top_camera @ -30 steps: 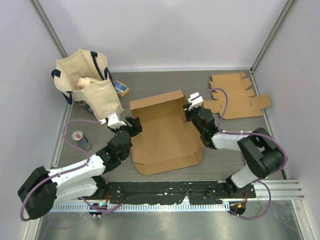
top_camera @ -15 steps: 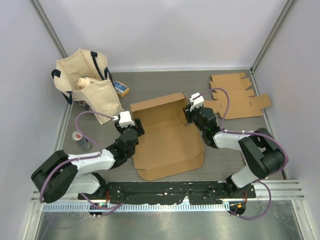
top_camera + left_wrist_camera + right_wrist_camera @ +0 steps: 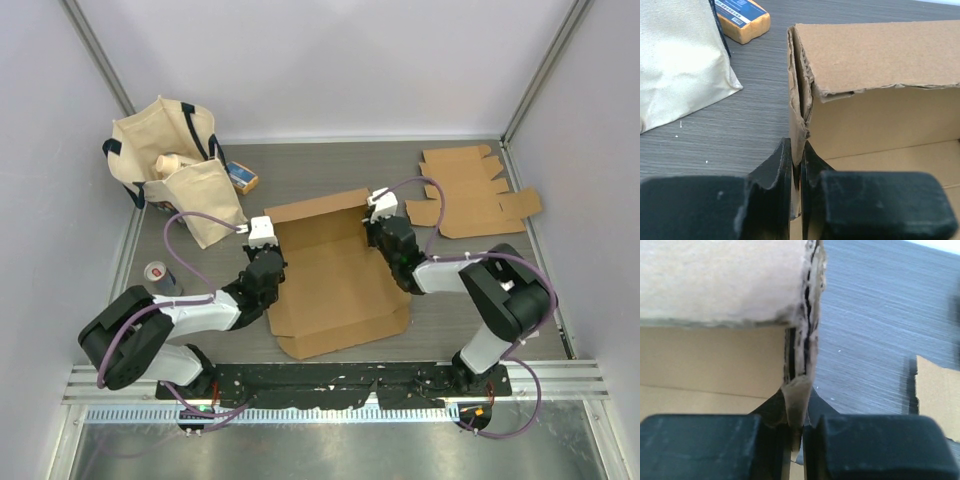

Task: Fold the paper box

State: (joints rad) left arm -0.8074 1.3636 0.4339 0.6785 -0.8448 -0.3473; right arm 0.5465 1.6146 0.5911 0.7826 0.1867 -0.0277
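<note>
My left gripper [image 3: 796, 162] is pinched tight on the left wall of the paper box [image 3: 335, 280], near its back corner. My right gripper [image 3: 797, 410] is clamped on the frayed edge at the right back corner (the back wall stands upright). The box sits open mid-table [image 3: 300, 170] between my arms, with a cloth bag [image 3: 170, 175] far left

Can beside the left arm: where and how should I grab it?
Probably take the can around its round wall below the rim, from above: it stands upright, with the table edge at its left and a purple cable close at its right.
</note>
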